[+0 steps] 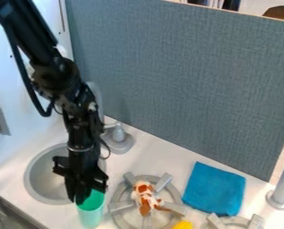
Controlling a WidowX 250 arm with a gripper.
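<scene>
The pincer (78,200) is seen at the left rim of the cup (91,216); whether it is closed cannot be told. By an off-centre push, the cup could be tipped onto the burner (131,179).

texts: none that I can read | labels: none readable | brands: none readable | numbers: none readable | signs: none readable | places: same at 12, 3, 6 and 9 o'clock
</scene>
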